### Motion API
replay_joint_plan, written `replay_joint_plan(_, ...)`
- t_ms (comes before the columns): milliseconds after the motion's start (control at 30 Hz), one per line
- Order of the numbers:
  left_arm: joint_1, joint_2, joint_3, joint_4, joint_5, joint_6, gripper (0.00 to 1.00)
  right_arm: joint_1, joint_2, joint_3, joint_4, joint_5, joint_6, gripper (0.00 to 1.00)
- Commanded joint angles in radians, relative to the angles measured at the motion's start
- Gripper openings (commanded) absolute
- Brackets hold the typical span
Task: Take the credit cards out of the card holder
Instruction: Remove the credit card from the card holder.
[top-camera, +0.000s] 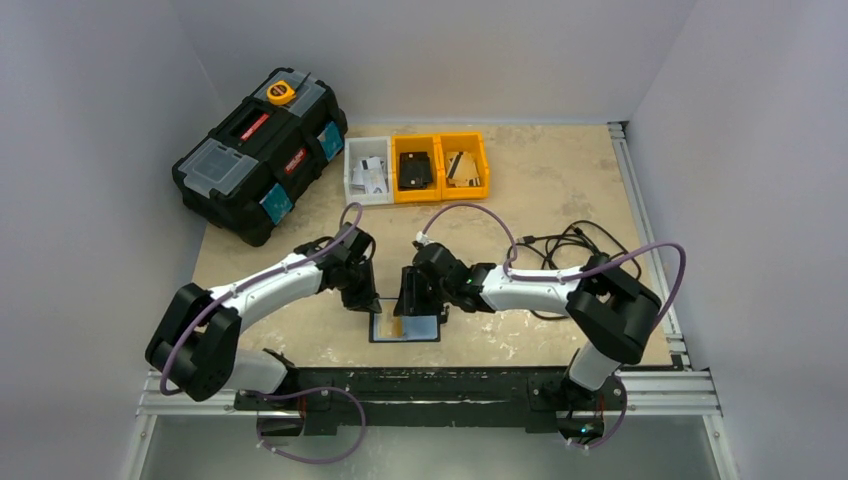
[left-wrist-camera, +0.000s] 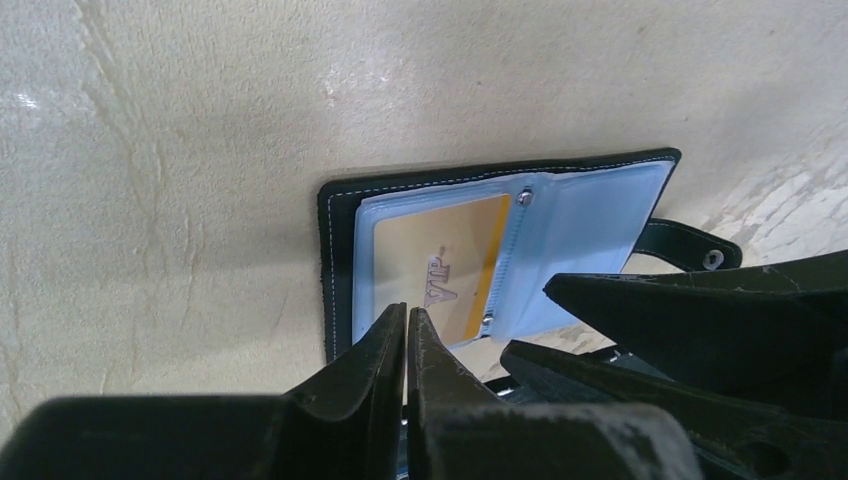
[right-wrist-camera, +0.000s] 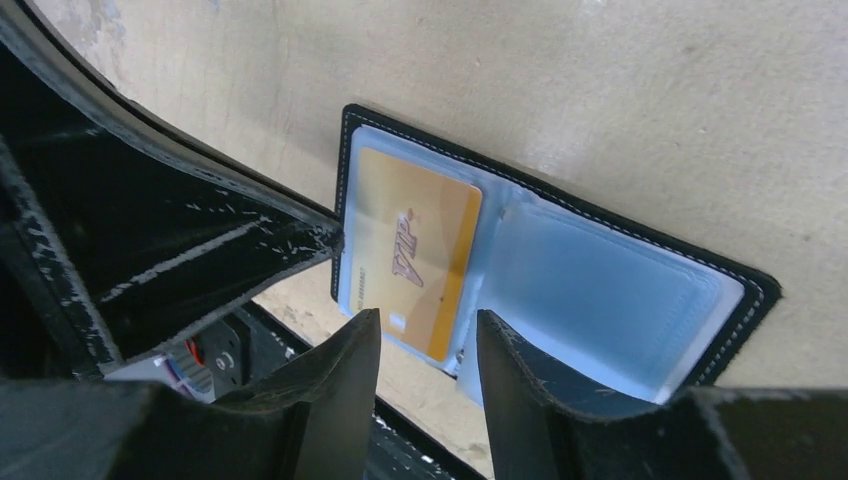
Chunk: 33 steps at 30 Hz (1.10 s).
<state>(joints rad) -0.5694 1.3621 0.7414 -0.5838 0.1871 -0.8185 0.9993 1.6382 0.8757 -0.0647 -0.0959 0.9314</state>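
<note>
The card holder (top-camera: 405, 327) lies open and flat on the table near its front edge, with its snap tab (left-wrist-camera: 690, 245) sticking out. A gold credit card marked VIP (left-wrist-camera: 440, 260) sits in one clear bluish pocket; it also shows in the right wrist view (right-wrist-camera: 415, 250). The other pocket (right-wrist-camera: 600, 270) looks pale blue with no card visible. My left gripper (left-wrist-camera: 407, 310) is shut and empty, just above the holder's edge beside the gold card. My right gripper (right-wrist-camera: 428, 320) is open and empty, hovering over the holder's near edge at the fold. In the top view the left gripper (top-camera: 365, 298) and the right gripper (top-camera: 412, 298) stand close together over the holder.
A large black toolbox (top-camera: 260, 150) stands at the back left. A white bin (top-camera: 368, 172) and two orange bins (top-camera: 416, 168) (top-camera: 464, 165) holding cards and a wallet stand at the back. Black cables (top-camera: 570, 245) lie to the right. The metal rail (top-camera: 450, 385) runs along the front.
</note>
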Motion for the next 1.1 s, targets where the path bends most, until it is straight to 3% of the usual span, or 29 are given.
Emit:
replay_joint_plan(0, 0.009, 0.017, -0.015, 0.044, -0.004, 0.016, 0.02, -0.001, 0.017, 0.047, 0.095, -0.048, 0.012, 0.40)
replay_joint_plan(1067, 0.006, 0.011, -0.067, 0.048, -0.025, -0.007, 0.00, -0.031, 0.081, -0.084, 0.190, -0.076, 0.040, 0.40)
